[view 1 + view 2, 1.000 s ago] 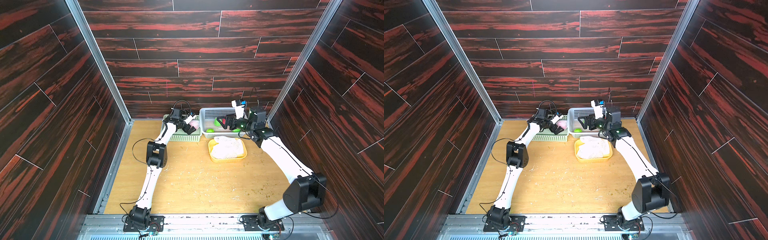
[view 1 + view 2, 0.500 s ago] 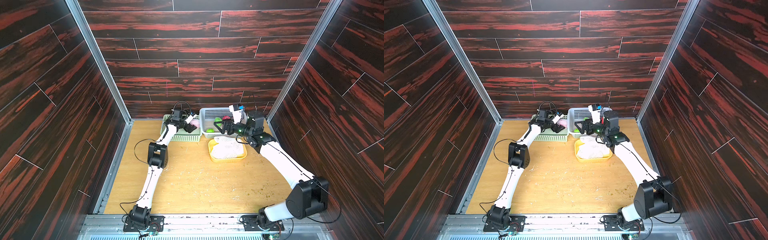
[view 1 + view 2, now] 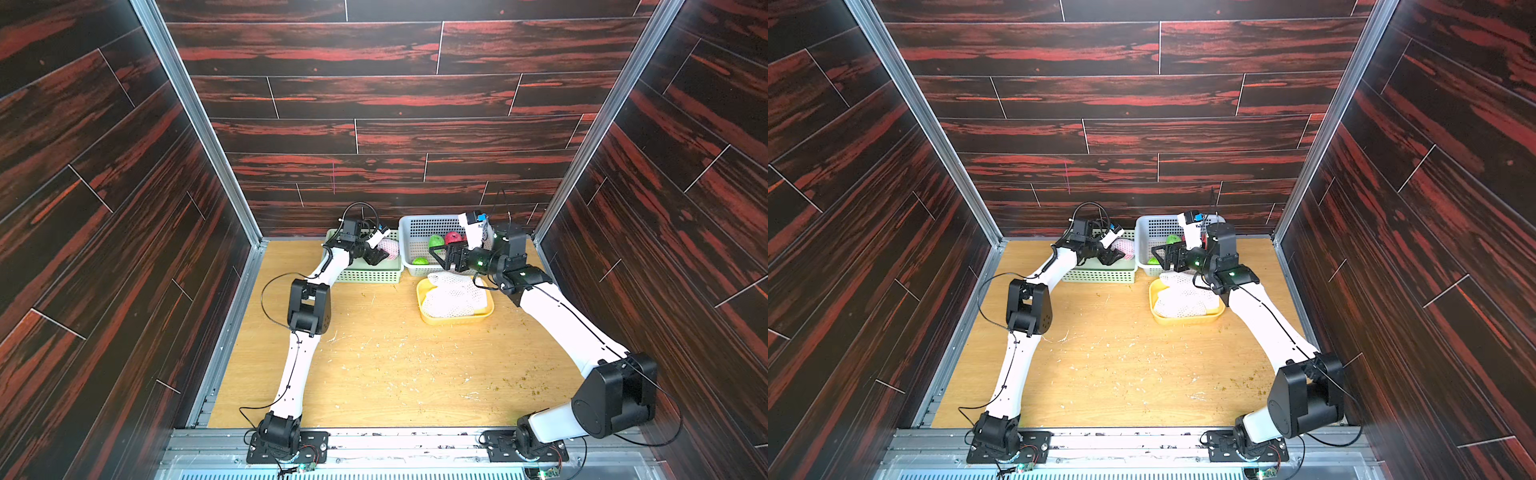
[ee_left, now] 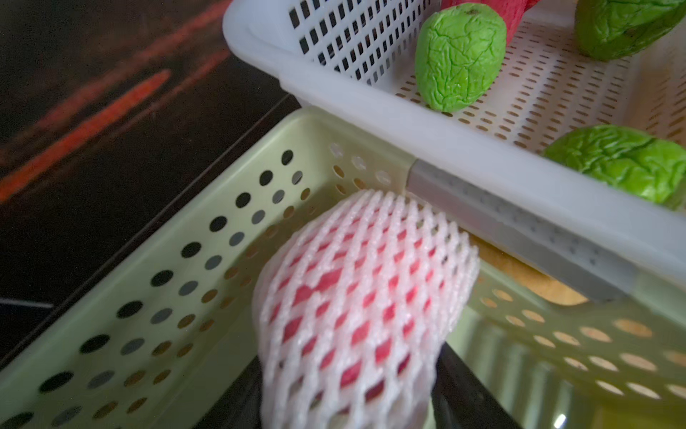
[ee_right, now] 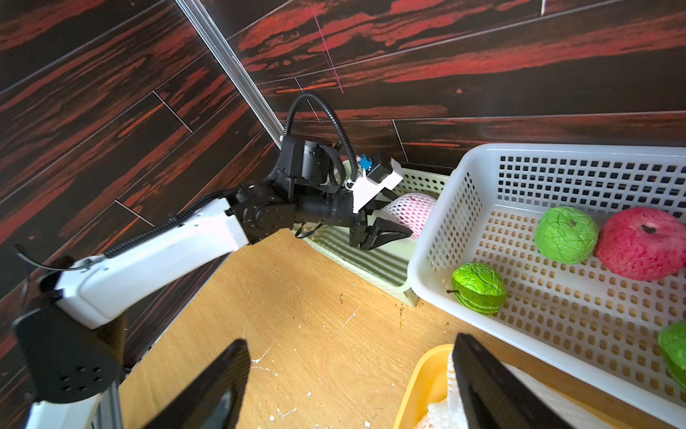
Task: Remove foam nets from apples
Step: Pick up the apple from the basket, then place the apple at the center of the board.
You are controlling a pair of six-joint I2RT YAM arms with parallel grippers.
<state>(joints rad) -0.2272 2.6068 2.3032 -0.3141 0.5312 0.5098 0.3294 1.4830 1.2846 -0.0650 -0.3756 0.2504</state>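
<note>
A red apple in a white foam net sits between the jaws of my left gripper over the pale green basket. The black fingers press on both sides of the net. Both top views show this apple at the gripper's tip. Bare apples lie in the white basket: a green one, a red one and a small green one. My right gripper stands open and holds nothing, above the floor by the yellow tray.
The yellow tray in front of the white basket holds a heap of loose foam nets. The green basket stands left of the white one, both against the back wall. White crumbs litter the wooden floor.
My left gripper's jaws have closed in on the netted apple. My right gripper has barely moved and is still at the white basket's front edge by the yellow tray.
</note>
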